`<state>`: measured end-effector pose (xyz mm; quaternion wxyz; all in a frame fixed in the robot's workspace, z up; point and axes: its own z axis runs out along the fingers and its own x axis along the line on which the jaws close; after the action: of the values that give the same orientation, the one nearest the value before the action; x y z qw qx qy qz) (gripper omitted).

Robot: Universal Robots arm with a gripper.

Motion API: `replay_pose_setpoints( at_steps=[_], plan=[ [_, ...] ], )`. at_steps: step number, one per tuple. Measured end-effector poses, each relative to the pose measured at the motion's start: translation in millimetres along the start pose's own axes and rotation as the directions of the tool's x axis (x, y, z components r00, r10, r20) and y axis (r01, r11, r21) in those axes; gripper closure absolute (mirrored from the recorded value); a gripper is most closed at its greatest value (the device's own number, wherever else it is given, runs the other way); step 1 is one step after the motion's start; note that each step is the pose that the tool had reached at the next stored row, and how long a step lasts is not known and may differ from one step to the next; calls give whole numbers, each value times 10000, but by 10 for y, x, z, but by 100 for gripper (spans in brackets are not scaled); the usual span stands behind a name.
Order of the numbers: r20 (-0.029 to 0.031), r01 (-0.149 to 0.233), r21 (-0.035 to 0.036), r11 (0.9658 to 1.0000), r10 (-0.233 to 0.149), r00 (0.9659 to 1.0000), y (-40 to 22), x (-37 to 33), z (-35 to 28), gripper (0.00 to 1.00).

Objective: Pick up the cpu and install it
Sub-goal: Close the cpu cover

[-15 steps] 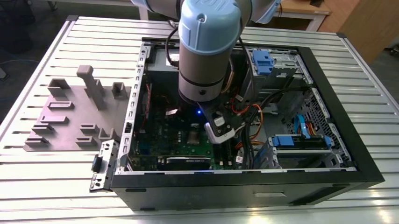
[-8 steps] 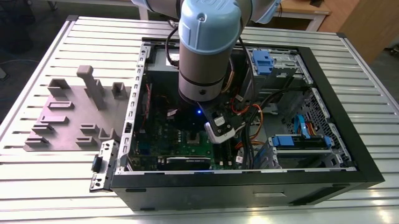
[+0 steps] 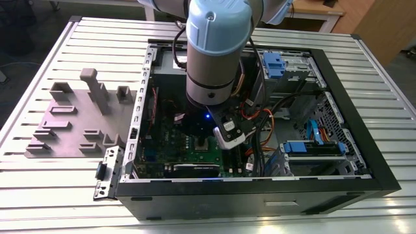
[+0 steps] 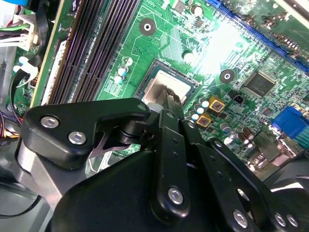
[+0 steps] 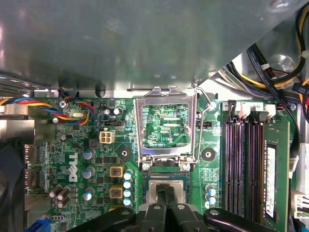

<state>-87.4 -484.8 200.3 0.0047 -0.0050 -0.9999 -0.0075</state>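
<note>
Second wrist view: fingers (image 4: 169, 125) closed together, tips on cpu (image 4: 157, 83) seated in socket (image 4: 146, 77); memory slots (image 4: 91, 43) alongside; socket frame (image 5: 166, 126) swung open in first wrist view.

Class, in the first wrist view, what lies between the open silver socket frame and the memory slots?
Between the socket frame and the memory slots, the first wrist view shows green board, a round mounting hole and the wire lever.

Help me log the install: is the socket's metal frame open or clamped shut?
Open: in the first wrist view the frame is swung back, its window off the cpu, which lies uncovered beside it.
</note>
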Motion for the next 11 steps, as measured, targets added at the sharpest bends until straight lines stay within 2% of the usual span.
replay_pose_setpoints(
  at_steps=[11],
  plan=[
    [0, 0, -1, 10000, 0, 10000, 0, 0, -17, 89]
  ],
)
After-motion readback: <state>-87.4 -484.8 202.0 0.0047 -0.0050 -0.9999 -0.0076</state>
